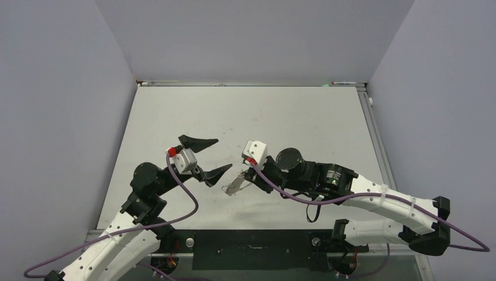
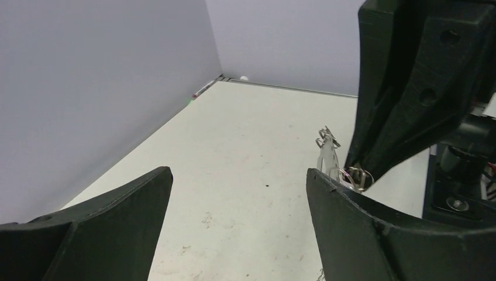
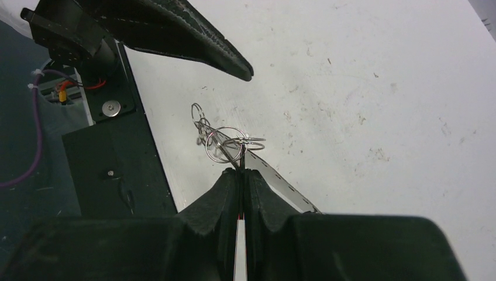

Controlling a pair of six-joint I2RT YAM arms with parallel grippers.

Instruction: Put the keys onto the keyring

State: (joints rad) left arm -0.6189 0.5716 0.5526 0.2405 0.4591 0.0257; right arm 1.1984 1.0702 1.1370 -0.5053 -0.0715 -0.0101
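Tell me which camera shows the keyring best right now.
Right wrist: the keyring sits close and unobstructed, its loops distinct, pinched by the right gripper. Top external shows only a tiny silver glint; left wrist shows it partly hidden behind the jaws.

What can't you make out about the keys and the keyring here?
- Top view: keyring too small to tell loops from a key.
- Right wrist view: right gripper, shut, hides the pinched part; no key discernible.
- Left wrist view: a finger of the left gripper covers part of the keyring.
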